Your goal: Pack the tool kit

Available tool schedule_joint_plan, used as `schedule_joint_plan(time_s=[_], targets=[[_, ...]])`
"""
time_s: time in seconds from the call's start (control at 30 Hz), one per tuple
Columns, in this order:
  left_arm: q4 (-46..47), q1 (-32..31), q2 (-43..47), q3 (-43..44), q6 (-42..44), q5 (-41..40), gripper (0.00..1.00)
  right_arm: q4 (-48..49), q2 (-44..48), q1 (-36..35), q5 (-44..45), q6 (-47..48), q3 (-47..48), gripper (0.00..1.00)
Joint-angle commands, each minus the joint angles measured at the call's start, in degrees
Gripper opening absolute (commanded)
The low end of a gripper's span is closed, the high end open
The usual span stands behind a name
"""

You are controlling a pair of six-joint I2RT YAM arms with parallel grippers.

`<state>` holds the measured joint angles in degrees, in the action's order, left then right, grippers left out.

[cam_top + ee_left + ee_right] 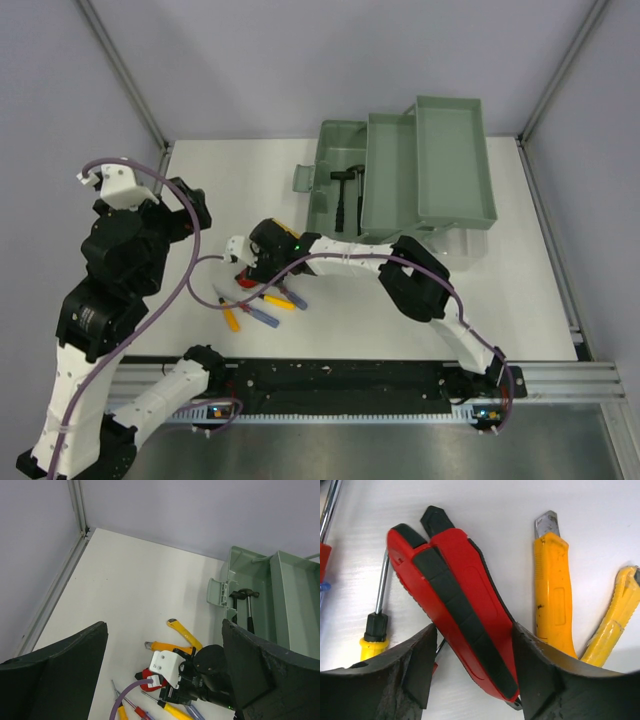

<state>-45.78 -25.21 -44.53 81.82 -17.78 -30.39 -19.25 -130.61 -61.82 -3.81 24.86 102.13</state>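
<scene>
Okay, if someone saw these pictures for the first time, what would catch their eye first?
The red utility knife, low over the white table with the right gripper straddling its body and yellow knives just beside. Then the green toolbox at the table's far side, its trays folded out and a hammer inside.

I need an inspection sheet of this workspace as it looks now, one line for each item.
surface: white table, no stains seen.
job's things: toolbox open, trays folded out, hammer inside; red utility knife between the right gripper's fingers; yellow knives and screwdrivers loose on the table.
clutter: nothing seen.
grippers: left end effector open, empty, raised; right end effector astride the red utility knife's body, grip uncertain.
cables: purple cables along both arms.
surroundings: grey walls, metal frame posts.
</scene>
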Motion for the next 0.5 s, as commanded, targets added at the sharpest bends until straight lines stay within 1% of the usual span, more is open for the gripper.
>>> schedule_joint_plan(time_s=[0.0,0.07,0.2,0.47], targets=[[1.04,0.08,-0.73,-0.70,1.17,0.95,0.99,5.44,-0.53,-1.20,3.55,-0.43,-0.43,0.53],[1.04,0.08,-0.64,-0.79,1.34,0.86,0.99,7.63,0.70,-1.46,3.55,-0.17,-2.19,0.45],[1.22,0.08,-0.73,-1.05,1.52,0.51,0.99,9.92,3.77,-1.63,3.55,-0.25,-4.83,0.35],[1.66,0.08,-0.64,-1.58,0.99,1.04,0.99,13.26,10.19,-1.81,3.55,-2.18,-8.26,0.23]])
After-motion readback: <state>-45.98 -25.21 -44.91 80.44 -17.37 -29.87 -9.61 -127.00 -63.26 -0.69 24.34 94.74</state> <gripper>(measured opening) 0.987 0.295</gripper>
